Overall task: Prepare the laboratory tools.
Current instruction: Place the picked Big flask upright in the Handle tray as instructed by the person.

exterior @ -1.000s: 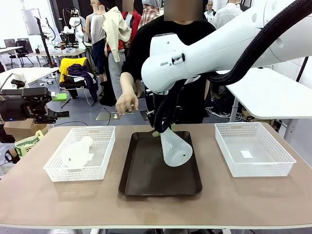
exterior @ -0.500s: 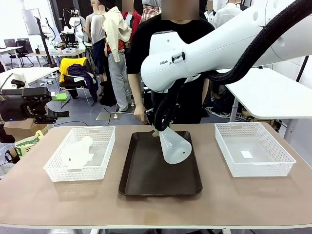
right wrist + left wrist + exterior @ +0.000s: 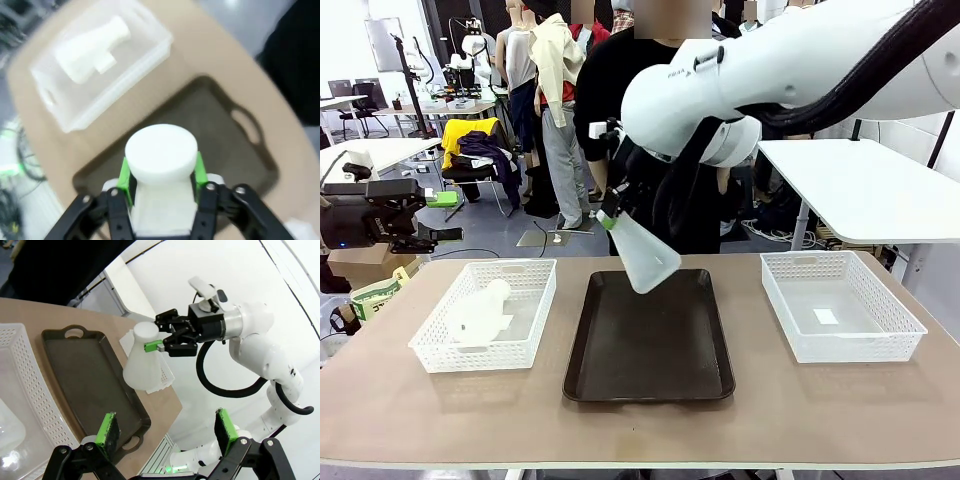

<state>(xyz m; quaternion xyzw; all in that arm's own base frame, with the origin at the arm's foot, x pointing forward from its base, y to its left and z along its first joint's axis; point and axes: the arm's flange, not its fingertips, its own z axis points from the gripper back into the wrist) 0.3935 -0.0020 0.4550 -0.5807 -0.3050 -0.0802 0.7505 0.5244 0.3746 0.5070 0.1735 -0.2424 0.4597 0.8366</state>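
One flask point(image 3: 642, 255) we hold by neck, right gripper point(image 3: 610, 220) jaws clamped, above tray point(image 3: 650, 370), presumably for upright placement; left gripper point(image 3: 165, 427) jaws wide.

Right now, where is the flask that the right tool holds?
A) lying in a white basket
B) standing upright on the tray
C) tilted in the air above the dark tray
C: the right tool grips the flask by its neck, tilted, clear above the dark tray.
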